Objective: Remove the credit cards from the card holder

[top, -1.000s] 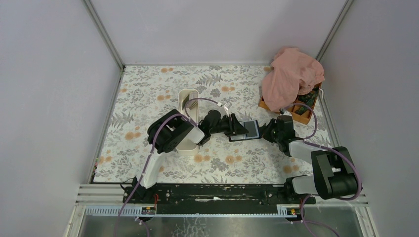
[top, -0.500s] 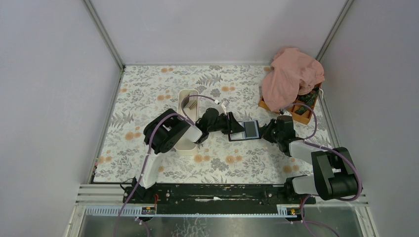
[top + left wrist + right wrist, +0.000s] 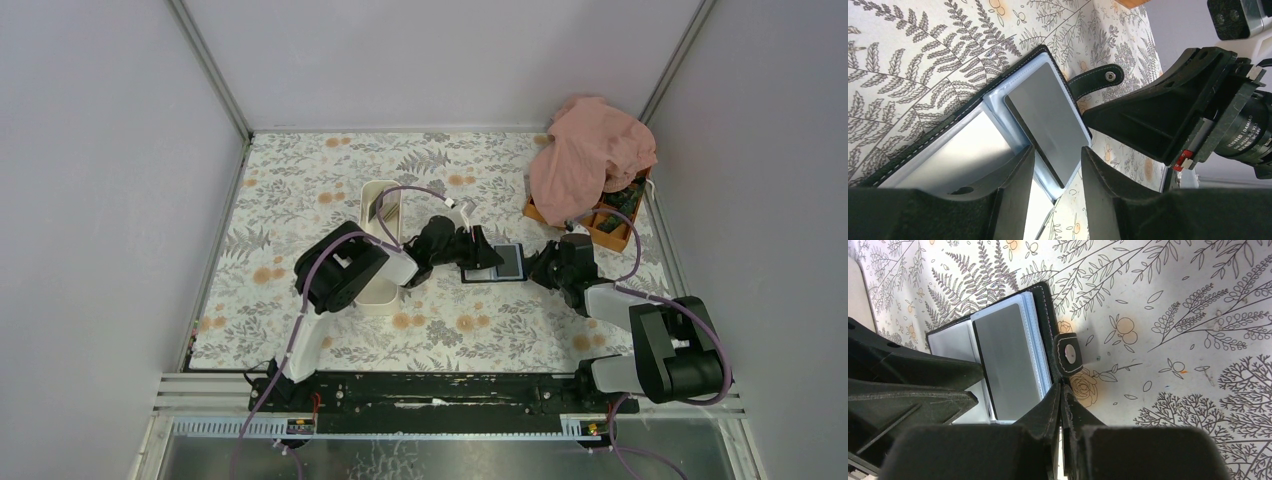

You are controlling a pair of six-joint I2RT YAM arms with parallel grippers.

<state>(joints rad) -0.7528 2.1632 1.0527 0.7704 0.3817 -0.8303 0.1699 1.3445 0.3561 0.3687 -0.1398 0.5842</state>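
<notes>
Floral-print surface [image 3: 300,200] inside pale walls, and both arms meet in the middle. Left arm [image 3: 345,275] has its elbow bent over the white tray [image 3: 380,184], with its forearm reaching right. Right arm [image 3: 610,300] stretches up and left from its base, lying low.

Left tool [image 3: 1057,155] hangs over the card holder [image 3: 505,263], fingers apart, with the end of a grey card [image 3: 1045,120] showing in the gap between them. Right tool [image 3: 1064,400] is closed tight on the holder's black edge, just below the snap strap [image 3: 1068,355].

The holder lies open and flat between the two tools. From above, its long axis runs left to right and the strap points toward the right arm. The grey card sits in the strap-side clear sleeve.

Left fingers cover the holder's near end in their own view. How many cards it holds, I cannot tell. At far right, a pink cloth [image 3: 590,155] covers most of the orange compartment box [image 3: 608,232].
</notes>
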